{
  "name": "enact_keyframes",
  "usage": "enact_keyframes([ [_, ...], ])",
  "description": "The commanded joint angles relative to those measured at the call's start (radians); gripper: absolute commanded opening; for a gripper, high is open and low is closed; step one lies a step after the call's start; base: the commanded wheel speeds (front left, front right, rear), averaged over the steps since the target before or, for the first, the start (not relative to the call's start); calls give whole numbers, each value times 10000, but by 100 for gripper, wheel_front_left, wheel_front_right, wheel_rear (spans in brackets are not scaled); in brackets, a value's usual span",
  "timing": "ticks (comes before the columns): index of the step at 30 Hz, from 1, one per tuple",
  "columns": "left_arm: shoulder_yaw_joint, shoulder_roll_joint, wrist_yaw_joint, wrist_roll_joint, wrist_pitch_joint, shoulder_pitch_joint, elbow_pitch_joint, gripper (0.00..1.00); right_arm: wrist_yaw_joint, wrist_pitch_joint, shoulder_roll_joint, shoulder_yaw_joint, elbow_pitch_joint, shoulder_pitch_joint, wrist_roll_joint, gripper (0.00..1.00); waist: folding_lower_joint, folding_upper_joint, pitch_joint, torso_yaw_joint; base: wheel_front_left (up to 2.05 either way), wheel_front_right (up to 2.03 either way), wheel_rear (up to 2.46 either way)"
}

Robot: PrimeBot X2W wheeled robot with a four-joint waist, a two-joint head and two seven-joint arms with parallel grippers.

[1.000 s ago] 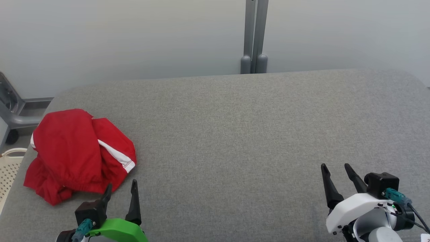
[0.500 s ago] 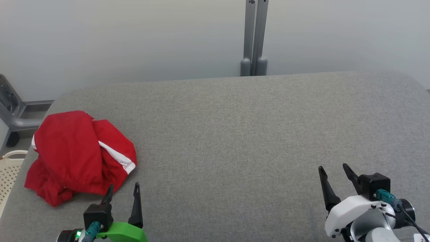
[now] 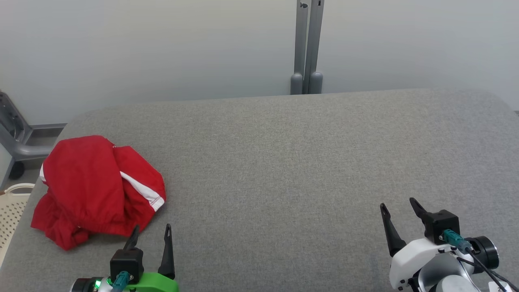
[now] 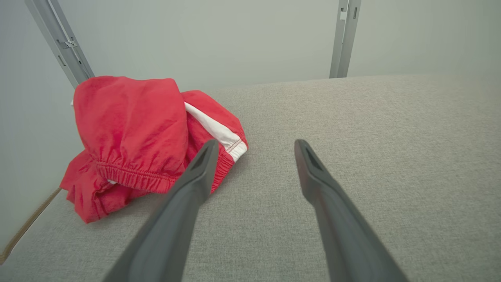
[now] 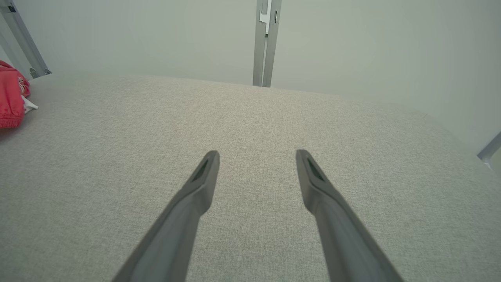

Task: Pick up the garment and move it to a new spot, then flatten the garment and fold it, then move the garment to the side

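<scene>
- Lying crumpled at about nine o'clock on the grey tabletop (image 3: 284,162), the red shorts (image 3: 95,190) look untouched, so no step of the task appears done.
- At seven o'clock the left pincer (image 3: 151,229) is spread apart and empty, one tip just beside the shorts (white stripe showing).
- At four o'clock the right pincer (image 3: 397,201) is also apart and empty, well clear of the shorts.
- Left to do: pick-up, move, flattening, folding, setting aside.

The red shorts (image 3: 95,184) are thin, crinkled matt cloth; the table (image 3: 284,170) wears coarse grey woven fabric; the post (image 3: 307,44) is smooth grey metal; the basket (image 3: 10,211) perforated plastic.
</scene>
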Motion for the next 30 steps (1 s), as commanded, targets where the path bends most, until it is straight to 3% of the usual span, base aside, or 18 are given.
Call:
enact_keyframes([
  [1,-28,42,105,208,-109,-9,28,100,2,-87,-44,41,41,-85,-264,100,0,0,-12,2,0,0,0],
  [19,-9,16,74,-111,-70,72,163,100,2,-115,-43,3,159,33,-48,100,0,0,-106,98,0,0,0],
  [30,-97,191,202,-85,-26,236,122,100,2,-302,-40,182,199,189,186,100,0,0,-201,1173,0,0,0],
])
